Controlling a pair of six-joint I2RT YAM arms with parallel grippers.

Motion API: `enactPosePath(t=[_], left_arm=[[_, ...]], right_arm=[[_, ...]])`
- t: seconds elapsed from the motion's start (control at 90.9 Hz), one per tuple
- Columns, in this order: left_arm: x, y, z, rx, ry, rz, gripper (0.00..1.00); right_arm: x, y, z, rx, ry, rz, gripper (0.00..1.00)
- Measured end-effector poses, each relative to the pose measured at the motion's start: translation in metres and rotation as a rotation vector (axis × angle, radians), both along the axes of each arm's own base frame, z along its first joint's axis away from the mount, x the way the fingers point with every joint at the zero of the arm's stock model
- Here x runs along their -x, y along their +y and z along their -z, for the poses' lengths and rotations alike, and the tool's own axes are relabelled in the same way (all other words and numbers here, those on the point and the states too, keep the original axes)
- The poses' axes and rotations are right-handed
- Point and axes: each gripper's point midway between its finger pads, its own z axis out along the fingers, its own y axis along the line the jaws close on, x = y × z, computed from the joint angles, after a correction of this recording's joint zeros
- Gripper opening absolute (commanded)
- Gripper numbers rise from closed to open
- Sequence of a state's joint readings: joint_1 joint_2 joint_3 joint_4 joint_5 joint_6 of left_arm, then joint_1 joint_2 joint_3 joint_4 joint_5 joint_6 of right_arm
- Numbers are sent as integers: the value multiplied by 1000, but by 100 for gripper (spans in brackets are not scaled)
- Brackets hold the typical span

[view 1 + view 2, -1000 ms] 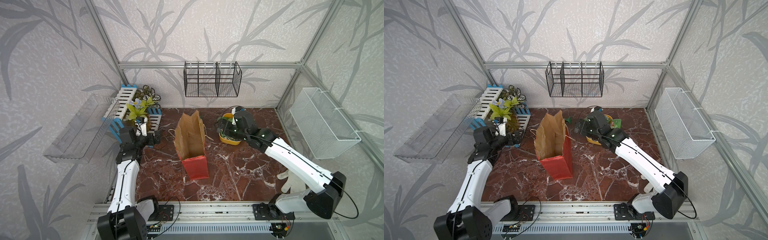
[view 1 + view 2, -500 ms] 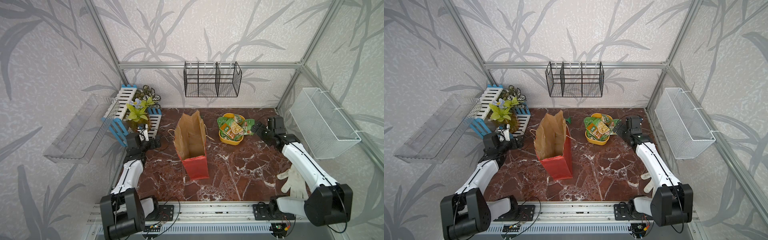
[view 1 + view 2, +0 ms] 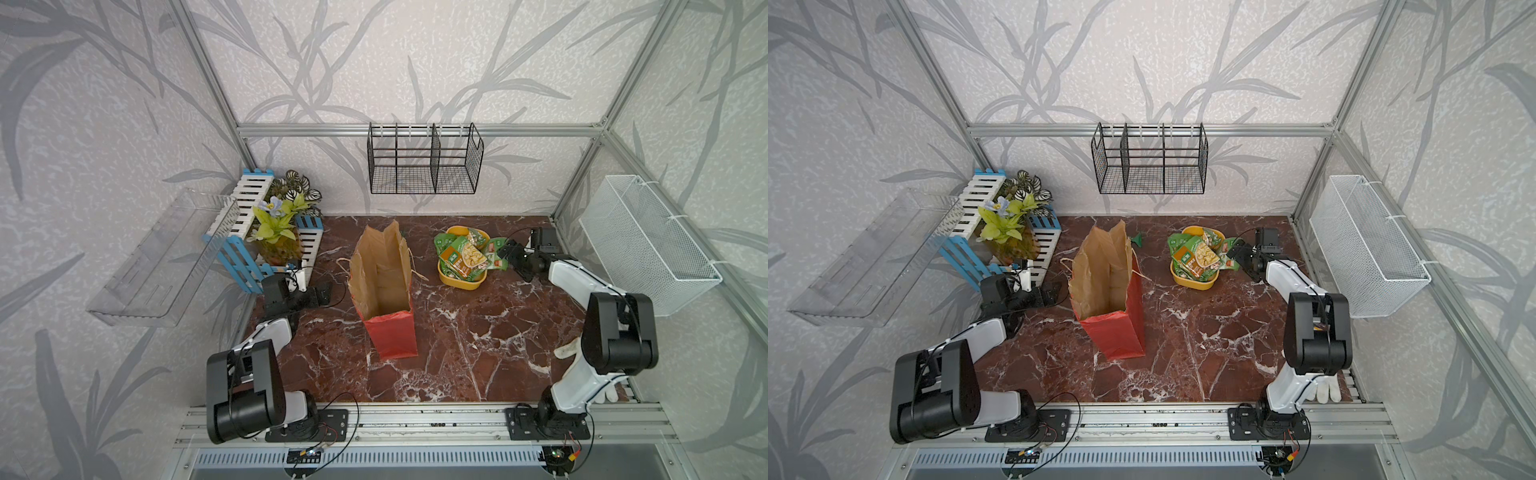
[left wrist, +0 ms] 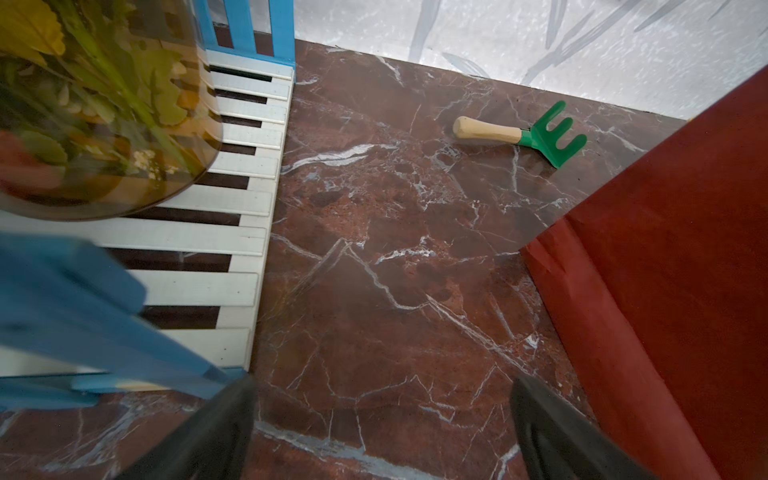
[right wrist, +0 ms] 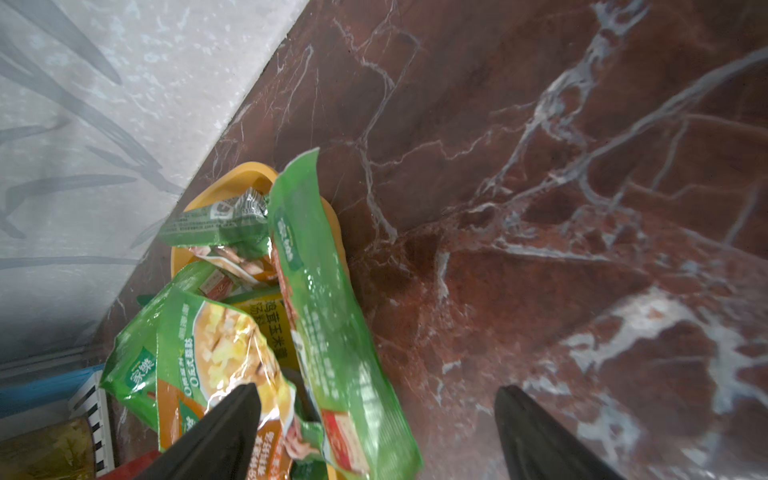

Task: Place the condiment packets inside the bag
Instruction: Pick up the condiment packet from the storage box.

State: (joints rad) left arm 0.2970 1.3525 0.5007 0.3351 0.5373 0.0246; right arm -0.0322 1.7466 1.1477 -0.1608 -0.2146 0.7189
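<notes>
Several green condiment packets [image 3: 462,255] [image 3: 1196,258] are heaped in a yellow tub [image 3: 459,282]. The red bag [image 3: 384,286] [image 3: 1109,291] stands open at mid-table, its brown inside showing. My right gripper [image 3: 508,252] [image 3: 1238,254] is open, low at the tub's right side. In the right wrist view a long green packet [image 5: 328,311] hangs over the tub rim and lies between the spread fingers of the right gripper [image 5: 374,390]. My left gripper [image 3: 325,291] [image 4: 384,382] is open over bare marble, left of the bag [image 4: 665,270].
A small green rake [image 4: 540,135] [image 3: 1136,240] lies behind the bag. A blue-and-white crate [image 3: 245,232] with a plant stands at the back left. A black wire rack [image 3: 424,160], a white mesh basket [image 3: 648,245] and a clear shelf [image 3: 162,257] hang on the walls. A white glove [image 3: 567,349] lies front right.
My right arm has swung from over the tub to its right side and come in low against the overhanging packet. My left gripper has come down almost in place.
</notes>
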Motion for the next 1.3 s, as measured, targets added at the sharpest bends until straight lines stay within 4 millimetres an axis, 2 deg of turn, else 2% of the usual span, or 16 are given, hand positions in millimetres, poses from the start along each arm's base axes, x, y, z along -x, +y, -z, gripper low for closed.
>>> enactPosePath(t=[0.121, 0.308, 0.627, 0.891, 1.1, 1.297], left_arm=[[2, -3, -1, 5, -11, 13, 100], [1, -5, -4, 9, -23, 25, 100], [1, -5, -6, 8, -31, 29, 100], [0, -5, -9, 4, -44, 29, 100], [1, -5, -8, 3, -44, 28, 100], [1, -5, -9, 1, -45, 26, 100]], right_arm=[[-11, 7, 9, -23, -7, -41, 76], [-19, 15, 20, -50, -5, -86, 45], [-20, 17, 4, -49, -59, -103, 2], [-13, 14, -21, -30, -101, -89, 0], [-6, 18, -55, 4, -163, -99, 0], [6, 20, -79, 42, -189, -95, 0]])
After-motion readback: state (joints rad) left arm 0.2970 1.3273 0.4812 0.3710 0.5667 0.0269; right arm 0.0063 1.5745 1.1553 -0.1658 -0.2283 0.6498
